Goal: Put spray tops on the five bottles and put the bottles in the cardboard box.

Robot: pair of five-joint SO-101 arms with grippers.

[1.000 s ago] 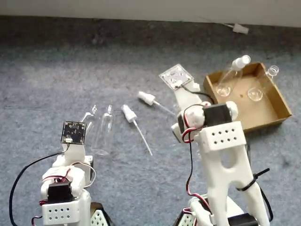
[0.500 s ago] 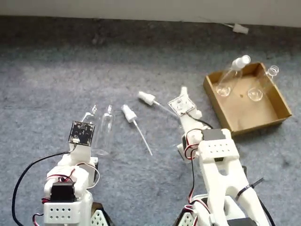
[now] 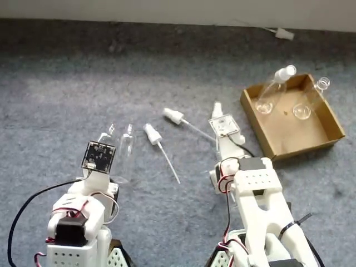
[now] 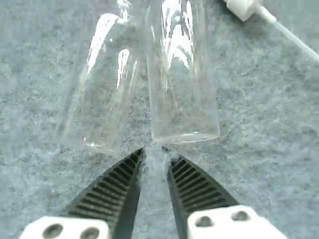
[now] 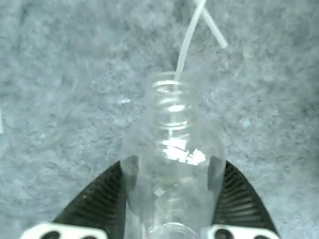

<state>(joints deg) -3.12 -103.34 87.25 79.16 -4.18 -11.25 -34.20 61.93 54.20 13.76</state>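
Note:
Two clear bottles without tops lie side by side on the carpet [image 3: 109, 138] [image 3: 127, 149]. In the left wrist view the bottles [image 4: 94, 94] [image 4: 182, 74] have their bases just past my left gripper [image 4: 155, 157], whose fingers are nearly together with nothing between them. My right gripper [image 5: 172, 174] is shut on a third clear bottle [image 5: 172, 144] with a bare threaded neck pointing away. Three loose spray tops [image 3: 151, 133] [image 3: 173, 115] lie mid-carpet. The cardboard box [image 3: 325, 139] at right holds a capped bottle [image 3: 273, 89] and an uncapped one [image 3: 312, 99].
Another spray top [image 3: 283, 34] lies far back near the wall. The long dip tubes [image 3: 168, 161] [image 5: 188, 40] of the loose tops stretch across the carpet between the arms. The right arm [image 3: 258, 189] stands beside the box's near corner.
The right arm has drawn back toward the near side of the carpet and dropped lower. The left arm has edged slightly forward toward the two bottles.

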